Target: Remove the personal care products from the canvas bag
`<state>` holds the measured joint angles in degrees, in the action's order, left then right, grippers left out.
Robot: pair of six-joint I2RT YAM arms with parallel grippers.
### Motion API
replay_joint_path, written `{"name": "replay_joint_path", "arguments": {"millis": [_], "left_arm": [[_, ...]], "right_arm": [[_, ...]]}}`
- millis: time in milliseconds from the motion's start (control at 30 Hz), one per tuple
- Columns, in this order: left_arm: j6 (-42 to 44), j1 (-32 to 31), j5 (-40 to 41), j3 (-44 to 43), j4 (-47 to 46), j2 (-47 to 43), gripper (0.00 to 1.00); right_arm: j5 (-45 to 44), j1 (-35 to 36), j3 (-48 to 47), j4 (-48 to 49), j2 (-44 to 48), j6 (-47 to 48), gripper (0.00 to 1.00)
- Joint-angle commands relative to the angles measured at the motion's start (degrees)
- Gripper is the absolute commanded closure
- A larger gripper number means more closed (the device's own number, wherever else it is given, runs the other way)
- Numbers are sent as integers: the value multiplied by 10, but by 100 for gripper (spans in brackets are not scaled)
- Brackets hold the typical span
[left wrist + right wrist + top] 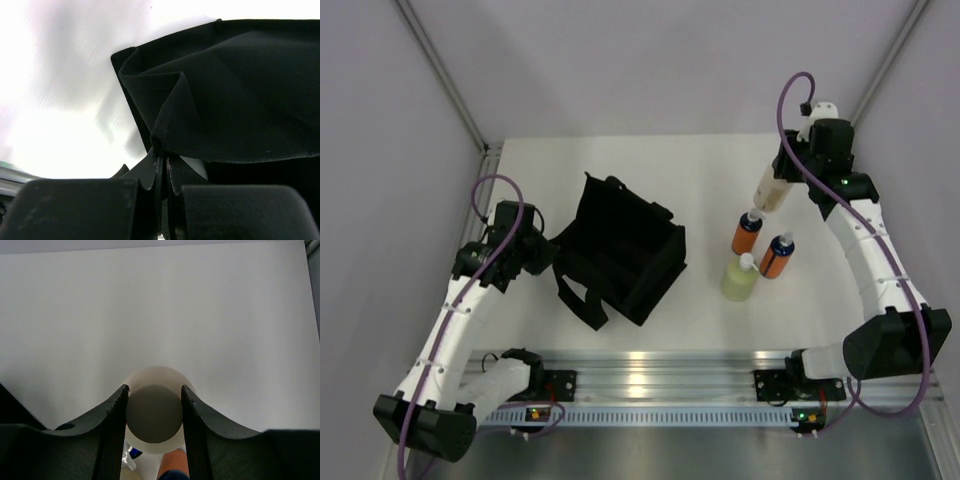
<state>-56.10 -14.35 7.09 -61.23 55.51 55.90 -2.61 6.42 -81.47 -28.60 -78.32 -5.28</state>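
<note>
Left claw (pixel 162 152): pinching the canvas bag (pixel 620 250) at its edge (a fabric fold).
Right claw (pixel 152 390): clamps the beige bottle (pixel 772 196), tilted, aloft.
Desk (pixel 650 165): two orange bottles (pixel 747 234) (pixel 777 256), yellow-green bottle (pixel 740 278), right of bag.

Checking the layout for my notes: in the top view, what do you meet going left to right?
Left end effector → bag → yellow-green bottle → near orange bottle

A robotics lab test cell: pale panel walls (pixel 620 60) on metal framing stand behind and beside the right tool (pixel 782 183), a white counter (pixel 700 160) lies beneath it, and an aluminium rail (pixel 650 372) nearer carries bolted arm bases (pixel 515 378).
</note>
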Motion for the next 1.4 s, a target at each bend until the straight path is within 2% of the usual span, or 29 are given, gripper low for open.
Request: {"name": "replay_joint_path", "arguments": {"millis": [0,233,467,933,1000,1033,1067,1200,1233,1300,1367], "left_arm": [[19,-1,-2,-8,31,9,100],[20,-1,-2,-12,30,16,100],[22,-1,3,-14,30,17,100],[21,-1,7,-30,30,36,100],[23,-1,10,-37,31,39,100],[24,-1,11,-40,31,41,100],[24,-1,12,-42,31,42,100],[27,-1,13,-54,30,53,100],[29,-1,13,-56,31,54,100],[36,-1,16,-63,31,61,100],[42,-1,17,-74,31,63,100]], "right_arm": [[20,-20,4,123,41,-24,100],[-9,-22,35,151,48,-18,100],[-35,-22,162,233,79,-24,100],[-99,-22,304,327,111,-53,100],[-91,-21,319,332,117,-54,93],[-86,-21,324,331,118,-52,78],[-84,-20,326,330,120,-51,68],[-78,-21,326,324,124,-47,41],[-78,-20,320,321,124,-45,19],[-78,-21,312,314,123,-42,13],[-79,-21,295,304,123,-40,11]]}}
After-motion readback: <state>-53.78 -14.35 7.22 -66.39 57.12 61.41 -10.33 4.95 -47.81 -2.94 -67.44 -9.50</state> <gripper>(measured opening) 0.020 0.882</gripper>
